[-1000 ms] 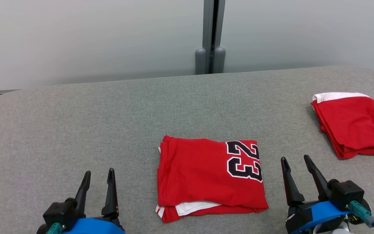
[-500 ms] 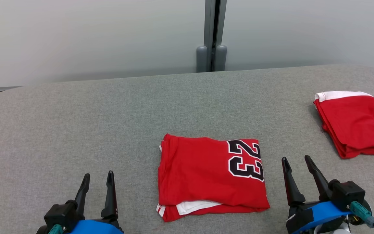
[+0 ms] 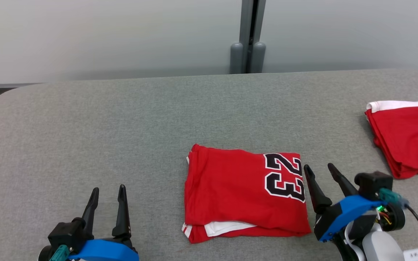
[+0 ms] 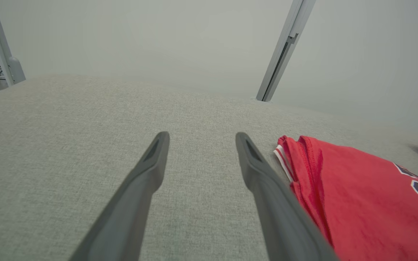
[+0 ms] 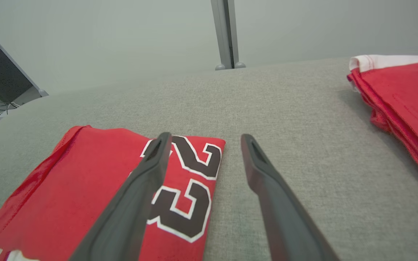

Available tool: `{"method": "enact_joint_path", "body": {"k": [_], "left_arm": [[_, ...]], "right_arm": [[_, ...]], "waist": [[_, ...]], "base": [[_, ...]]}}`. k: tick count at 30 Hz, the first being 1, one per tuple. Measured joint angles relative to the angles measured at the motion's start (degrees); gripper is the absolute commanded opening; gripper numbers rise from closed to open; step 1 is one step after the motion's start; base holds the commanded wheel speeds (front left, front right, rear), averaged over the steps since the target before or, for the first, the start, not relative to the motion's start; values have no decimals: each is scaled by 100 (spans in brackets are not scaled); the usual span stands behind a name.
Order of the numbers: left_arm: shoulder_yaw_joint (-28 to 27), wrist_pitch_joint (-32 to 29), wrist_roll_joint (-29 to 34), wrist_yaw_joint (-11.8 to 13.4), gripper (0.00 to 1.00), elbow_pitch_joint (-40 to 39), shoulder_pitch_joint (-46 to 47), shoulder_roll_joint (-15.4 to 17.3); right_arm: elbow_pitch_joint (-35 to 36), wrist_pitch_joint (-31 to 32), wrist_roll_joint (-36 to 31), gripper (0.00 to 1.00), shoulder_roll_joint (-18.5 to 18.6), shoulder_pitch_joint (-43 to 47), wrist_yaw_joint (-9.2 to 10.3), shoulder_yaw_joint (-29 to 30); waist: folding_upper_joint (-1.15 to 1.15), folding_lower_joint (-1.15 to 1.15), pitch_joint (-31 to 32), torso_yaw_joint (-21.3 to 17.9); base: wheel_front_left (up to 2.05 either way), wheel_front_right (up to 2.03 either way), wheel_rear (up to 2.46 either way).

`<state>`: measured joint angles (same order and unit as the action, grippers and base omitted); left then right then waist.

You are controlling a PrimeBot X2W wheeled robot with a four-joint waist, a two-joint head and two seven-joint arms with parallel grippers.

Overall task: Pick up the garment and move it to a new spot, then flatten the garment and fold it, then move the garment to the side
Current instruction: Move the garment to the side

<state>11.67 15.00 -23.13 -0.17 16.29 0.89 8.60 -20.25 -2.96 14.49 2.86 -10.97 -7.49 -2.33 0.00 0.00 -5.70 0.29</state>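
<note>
The right gripper (image 3: 317, 166) has its two dark fingers spread wide with nothing between them. Over the last second it has swung in leftward and turned at the wrist. It now straddles the right edge of the folded red jersey (image 3: 238, 188): in the right wrist view one finger hangs over the black "23" and the other over bare grey tabletop (image 3: 122, 127). Whether the tips touch the cloth I cannot tell.

The left gripper (image 3: 108, 188), equally wide and empty, has stayed at the near edge, well left of the jersey. The head camera has turned a little too, so the rightward slide of the whole scene is no move of the cloth.

The jersey lies near and centre, folded into a neat rectangle with white trim showing at its near edge. Folding looks done, and the move to the side is probably beginning.

At the far right lies a second folded red garment (image 3: 405, 141), well apart from the jersey and taking up part of that side. A grey post (image 3: 249, 36) stands behind the table.
</note>
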Motion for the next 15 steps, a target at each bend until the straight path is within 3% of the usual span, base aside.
{"method": "enact_joint_path", "body": {"k": [7, 15], "left_arm": [[-130, 0, 24, -59, 100, -13, 57, -157], [-371, 0, 81, -127, 100, -43, 69, -272]], "right_arm": [[-385, 1490, -214, 100, 1, -279, 1, 210], [-672, 2085, -132, 100, 2, -355, 1, 288]], "waist": [[0, 0, -101, 280], [0, 1, -322, 603]], "base": [[0, 0, 0], [0, 0, 0]]}}
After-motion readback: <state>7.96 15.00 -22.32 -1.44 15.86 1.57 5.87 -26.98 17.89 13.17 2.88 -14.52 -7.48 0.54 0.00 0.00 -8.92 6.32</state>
